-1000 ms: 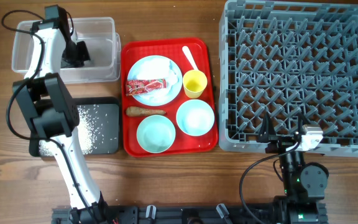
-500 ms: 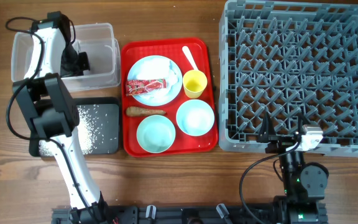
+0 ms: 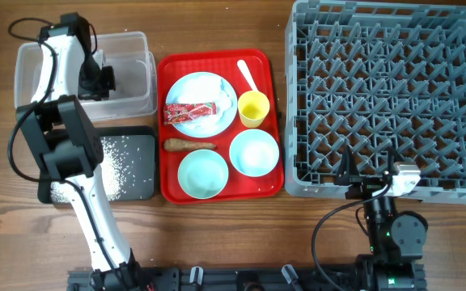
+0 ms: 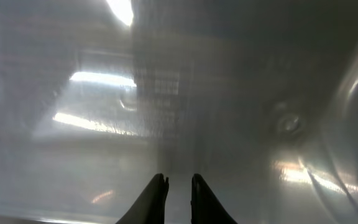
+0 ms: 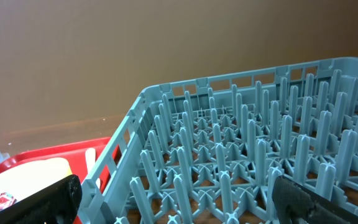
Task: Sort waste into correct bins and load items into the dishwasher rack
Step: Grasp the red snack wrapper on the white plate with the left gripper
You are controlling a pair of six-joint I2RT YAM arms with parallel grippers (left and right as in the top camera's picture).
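My left gripper (image 3: 98,78) reaches down inside the clear tub (image 3: 140,39). In the left wrist view its fingers (image 4: 179,178) are nearly together with nothing between them, over the tub's bare floor (image 4: 241,93). The black tray (image 3: 140,137) holds loose rice grains (image 3: 113,162). The red wrapper (image 3: 190,111) and white tissue (image 3: 220,100) lie on the blue plate (image 3: 194,81). The carrot-like stick (image 3: 189,145), two bowls (image 3: 254,152) (image 3: 202,174), yellow cup (image 3: 253,109) and white spoon (image 3: 247,75) are nearby. My right gripper (image 3: 366,184) (image 5: 176,183) is open and empty at the grey rack's (image 3: 387,97) front edge. The brown chunk is out of view.
The plate, bowls, cup, spoon and stick all sit on a flat red serving tray (image 3: 168,190) between the bins and the rack. The rack's pegs (image 5: 241,143) fill the right wrist view. Bare wooden table shows in front of the trays.
My left gripper has shifted slightly toward the front inside the clear tub. The right arm has not moved.
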